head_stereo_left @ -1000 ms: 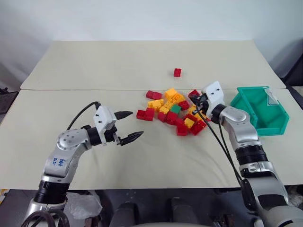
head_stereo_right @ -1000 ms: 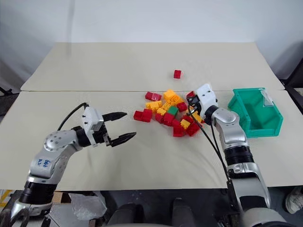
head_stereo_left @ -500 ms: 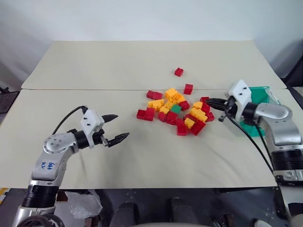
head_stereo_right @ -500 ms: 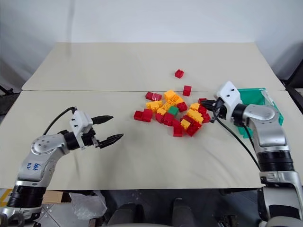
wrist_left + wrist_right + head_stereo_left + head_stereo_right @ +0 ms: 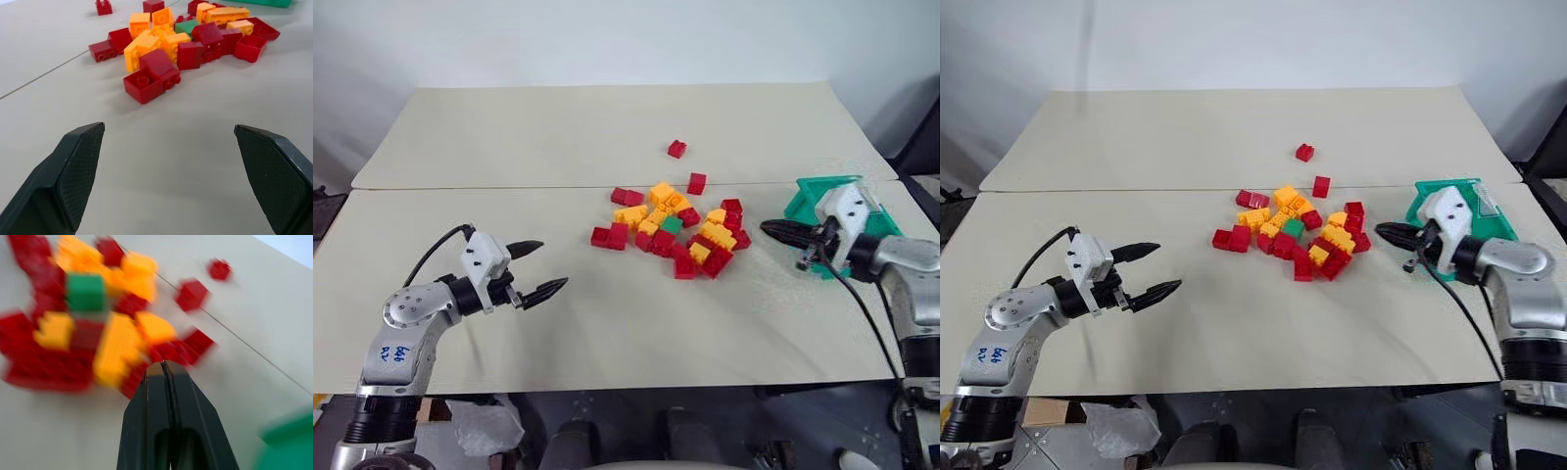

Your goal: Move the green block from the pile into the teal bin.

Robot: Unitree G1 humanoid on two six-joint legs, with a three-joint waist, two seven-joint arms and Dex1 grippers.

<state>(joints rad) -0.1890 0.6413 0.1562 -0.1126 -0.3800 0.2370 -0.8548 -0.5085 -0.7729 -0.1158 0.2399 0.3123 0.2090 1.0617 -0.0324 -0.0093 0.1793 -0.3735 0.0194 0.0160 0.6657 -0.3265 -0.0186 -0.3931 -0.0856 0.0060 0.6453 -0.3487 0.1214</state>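
The green block lies among red and yellow bricks near the middle of the pile, at the table's centre right. At the right edge stands the teal bin, partly hidden behind my right wrist. My right gripper is shut and empty, level, its tip pointing at the pile from just in front of the bin, a short gap from the nearest brick. The right wrist view looks past the closed fingers at the green block. Far left of the pile, my left gripper hangs open and empty.
Two stray red bricks lie behind the pile. A pair of joined red bricks sits at the pile's left edge. A seam crosses the tan table. Bare table lies between the left gripper and the pile.
My right gripper pulled back out of the pile to the right, toward the bin, knocking a red brick out behind the pile. The left arm drew away to the left, still open.
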